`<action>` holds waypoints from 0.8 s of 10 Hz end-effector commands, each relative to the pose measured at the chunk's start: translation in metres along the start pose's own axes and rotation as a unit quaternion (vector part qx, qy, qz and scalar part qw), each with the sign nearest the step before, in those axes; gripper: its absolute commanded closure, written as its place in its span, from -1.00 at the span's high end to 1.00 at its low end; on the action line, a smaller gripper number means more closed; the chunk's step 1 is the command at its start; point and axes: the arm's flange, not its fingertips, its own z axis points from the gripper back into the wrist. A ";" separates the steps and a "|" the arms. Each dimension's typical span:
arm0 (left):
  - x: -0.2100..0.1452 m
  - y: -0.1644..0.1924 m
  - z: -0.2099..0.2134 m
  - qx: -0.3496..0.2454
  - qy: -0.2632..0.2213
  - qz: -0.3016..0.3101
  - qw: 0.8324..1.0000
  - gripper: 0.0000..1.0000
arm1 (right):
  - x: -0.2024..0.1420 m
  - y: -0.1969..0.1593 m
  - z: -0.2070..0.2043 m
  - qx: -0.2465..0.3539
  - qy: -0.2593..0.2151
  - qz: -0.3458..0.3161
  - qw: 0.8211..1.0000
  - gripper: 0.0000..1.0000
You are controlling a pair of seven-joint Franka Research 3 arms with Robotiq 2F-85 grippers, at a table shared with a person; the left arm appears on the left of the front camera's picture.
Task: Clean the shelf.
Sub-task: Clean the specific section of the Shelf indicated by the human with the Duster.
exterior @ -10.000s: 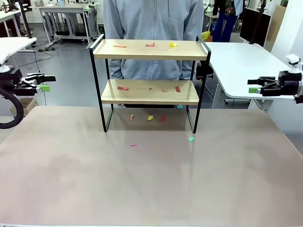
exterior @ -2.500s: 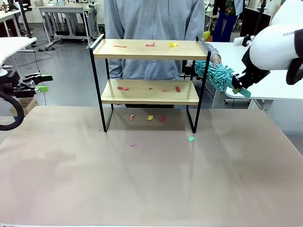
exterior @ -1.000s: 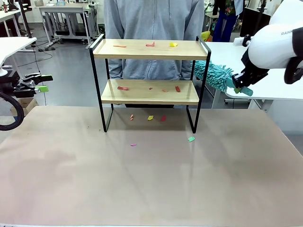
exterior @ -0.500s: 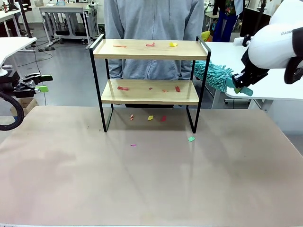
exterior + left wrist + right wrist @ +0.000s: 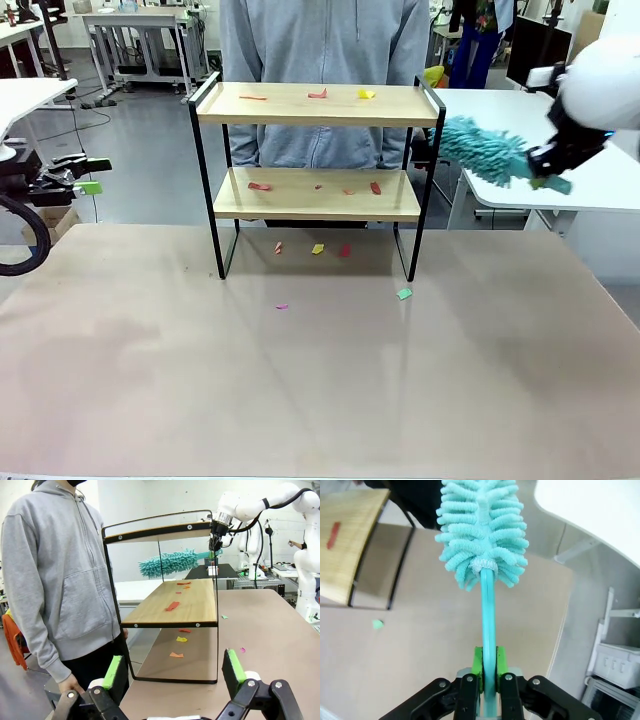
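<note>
My right jaws pinch the duster (image 5: 483, 155) handle — fluffy end aims at the shelf (image 5: 318, 105) just ahead; left jaws spread, far off.

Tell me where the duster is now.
In the front view the duster is at the right, held by the right tool, near the right end of the shelf.

I read the shelf (image 5: 318, 105) as pale matt wooden boards in a thin black metal frame. The duster (image 5: 480, 155) has a fluffy teal chenille head on a smooth, glossy plastic handle. The table top (image 5: 300, 400) looks smooth with a soft sheen; the person's grey hoodie (image 5: 325, 40) is matt cloth.
</note>
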 end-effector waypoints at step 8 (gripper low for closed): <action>0.002 0.000 -0.001 0.001 0.001 -0.007 1.000 1.00 | -0.141 -0.049 0.082 -0.028 0.203 0.376 0.903 -0.74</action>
